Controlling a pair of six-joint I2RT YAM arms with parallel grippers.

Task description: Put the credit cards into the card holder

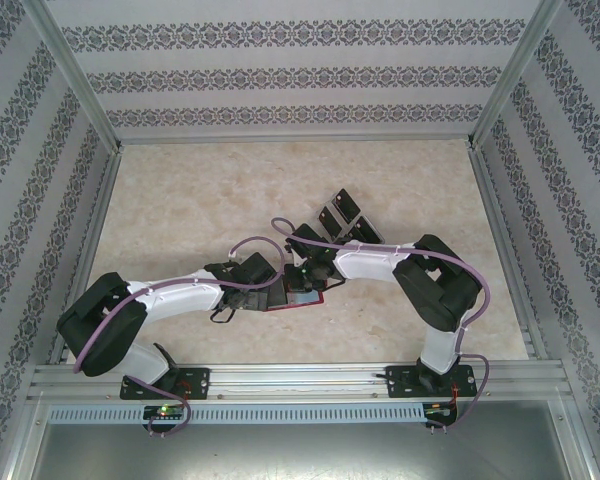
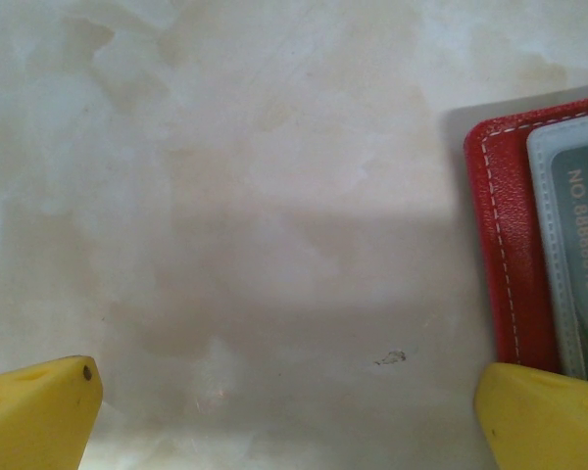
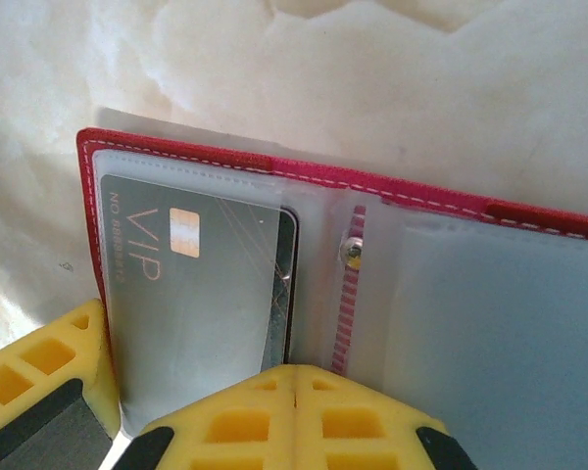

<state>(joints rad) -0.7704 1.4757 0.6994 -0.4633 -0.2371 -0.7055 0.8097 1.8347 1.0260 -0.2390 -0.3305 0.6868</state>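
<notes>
My right gripper [image 3: 294, 392]: jaws shut, apparently seating card [image 3: 206, 264] in wallet [image 3: 274, 162] sleeve | left gripper [image 2: 289, 411]: jaws wide (probably steadying wallet's edge)

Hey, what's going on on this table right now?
Two robot arms are working at an open red wallet. One black card already sits inside a clear sleeve. The right gripper is shut at the wallet's near edge by the fold; the left gripper hangs wide open beside the wallet, holding nothing. More black cards lie on the table beyond it, not yet put in.
</notes>
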